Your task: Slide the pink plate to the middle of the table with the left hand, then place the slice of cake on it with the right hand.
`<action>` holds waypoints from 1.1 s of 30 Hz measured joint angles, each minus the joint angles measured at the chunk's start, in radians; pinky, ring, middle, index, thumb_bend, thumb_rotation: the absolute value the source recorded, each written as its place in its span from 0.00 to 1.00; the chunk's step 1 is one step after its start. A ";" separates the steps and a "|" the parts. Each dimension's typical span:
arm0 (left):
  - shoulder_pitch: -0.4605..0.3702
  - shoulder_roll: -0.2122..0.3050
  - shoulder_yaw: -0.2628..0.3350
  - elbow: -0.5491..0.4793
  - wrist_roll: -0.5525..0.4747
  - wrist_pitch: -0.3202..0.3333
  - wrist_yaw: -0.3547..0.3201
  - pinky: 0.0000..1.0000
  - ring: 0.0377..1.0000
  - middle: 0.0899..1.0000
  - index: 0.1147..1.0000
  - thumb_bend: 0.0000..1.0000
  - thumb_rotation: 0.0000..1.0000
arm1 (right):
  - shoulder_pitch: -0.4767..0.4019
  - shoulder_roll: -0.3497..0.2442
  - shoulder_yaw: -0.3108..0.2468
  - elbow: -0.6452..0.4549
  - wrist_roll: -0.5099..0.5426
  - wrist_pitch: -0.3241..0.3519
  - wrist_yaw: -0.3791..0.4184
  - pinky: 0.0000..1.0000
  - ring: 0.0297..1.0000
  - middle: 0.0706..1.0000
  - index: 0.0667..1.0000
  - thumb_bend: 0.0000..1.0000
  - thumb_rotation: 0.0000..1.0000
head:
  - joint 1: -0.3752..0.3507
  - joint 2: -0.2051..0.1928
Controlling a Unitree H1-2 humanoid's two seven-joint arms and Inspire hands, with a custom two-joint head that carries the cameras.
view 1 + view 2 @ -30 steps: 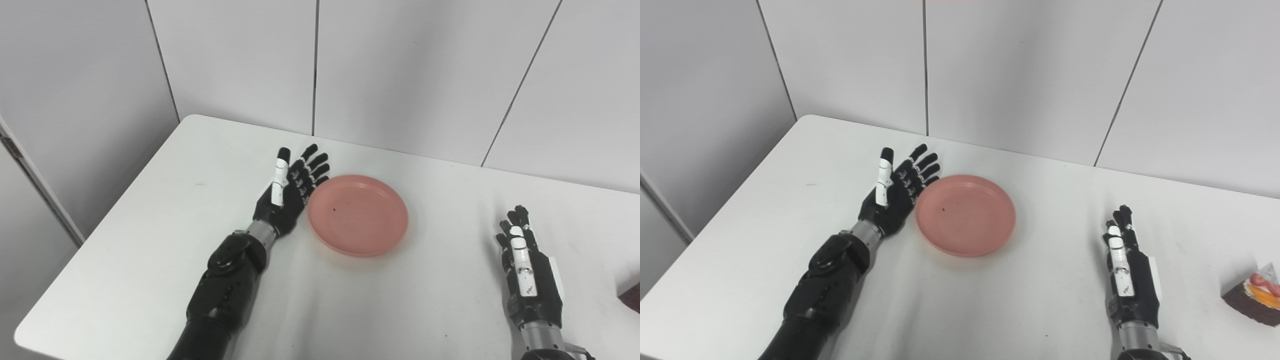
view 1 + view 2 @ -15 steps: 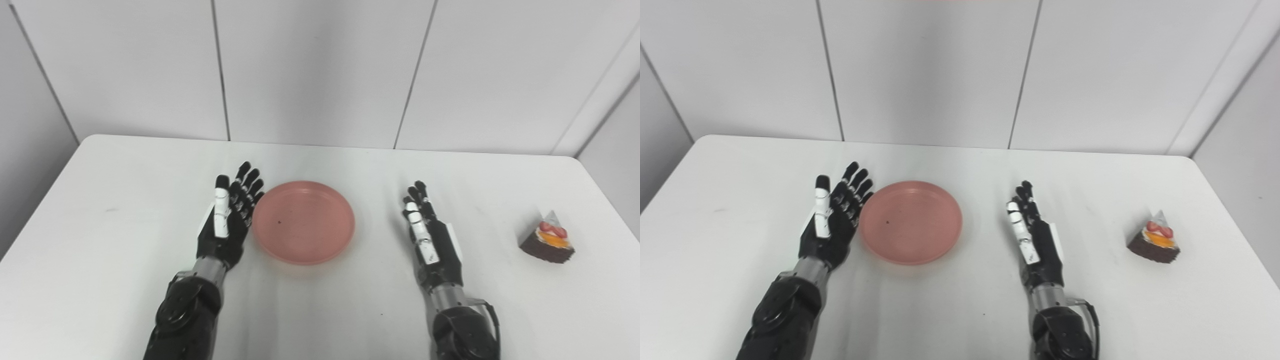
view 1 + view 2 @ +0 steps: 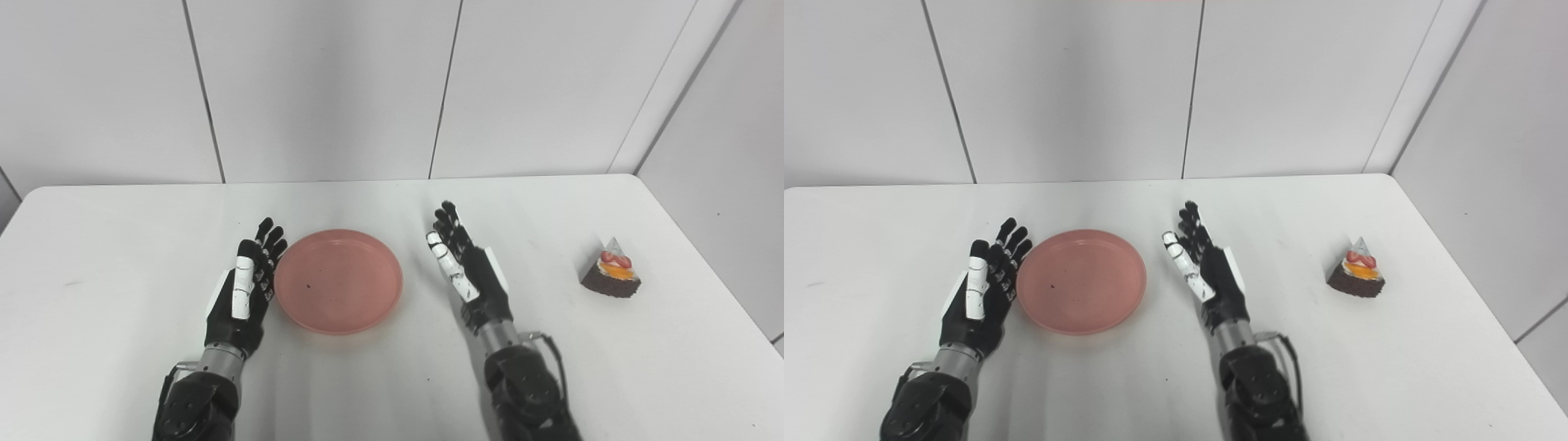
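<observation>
While I watch the left eye view, the pink plate (image 3: 338, 280) sits flat near the middle of the white table (image 3: 110, 245), w/ a small dark speck on its inner face. My left hand (image 3: 242, 294) stands on edge just beside the plate's left rim, fingers straight and spread a bit, holding nothing; whether it touches the rim I can't quite tell from here. My right hand (image 3: 468, 272) is on the plate's other side, a gap apart from the rim, also edge-on w/ fingers extended and empty. The slice of cake (image 3: 610, 277) sits well off to the right, near the table's right edge.

Right eye view, same layout: plate (image 3: 1081, 280) between left hand (image 3: 979, 294) and right hand (image 3: 1208, 274), both flat-fingered and empty. Cake (image 3: 1356, 277) shows dark sides w/ orange and red fruit on top, far from both hands.
</observation>
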 measured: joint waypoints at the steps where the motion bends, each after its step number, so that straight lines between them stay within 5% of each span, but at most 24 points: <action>1: 0.000 0.000 0.000 0.001 0.000 -0.002 -0.001 1.00 1.00 1.00 1.00 0.77 1.00 | -0.010 -0.022 -0.007 -0.015 0.000 0.014 0.002 0.98 0.96 0.95 0.96 0.61 0.59 | 0.000 0.000; 7: -0.001 0.001 -0.004 0.003 0.000 -0.007 -0.002 1.00 1.00 1.00 1.00 0.77 1.00 | -0.035 -0.142 -0.027 -0.107 -0.141 0.084 -0.021 0.87 0.90 0.89 0.92 0.62 0.56 | -0.020 -0.014; 15: -0.011 0.002 -0.006 0.030 0.001 -0.030 -0.004 1.00 1.00 1.00 1.00 0.76 1.00 | -0.043 -0.255 -0.137 -0.220 -0.216 0.257 -0.048 0.80 0.86 0.86 0.88 0.67 0.49 | -0.058 -0.034; 19: -0.016 0.002 -0.003 0.045 0.000 -0.034 -0.004 1.00 1.00 1.00 1.00 0.77 1.00 | -0.043 -0.278 -0.134 -0.255 -0.302 0.318 -0.065 0.76 0.83 0.86 0.89 0.69 0.42 | -0.110 -0.057; 25: -0.029 0.013 -0.004 0.068 -0.003 -0.070 -0.029 1.00 1.00 1.00 1.00 0.77 1.00 | -0.039 -0.309 -0.080 -0.254 -0.515 0.390 -0.101 0.79 0.89 0.92 0.92 0.72 0.47 | -0.149 -0.067; 33: -0.044 0.021 0.007 0.094 -0.026 -0.094 -0.053 1.00 1.00 1.00 1.00 0.74 1.00 | -0.028 -0.389 -0.036 -0.255 -0.596 0.489 0.032 0.81 0.93 0.93 0.90 0.75 0.39 | -0.212 -0.069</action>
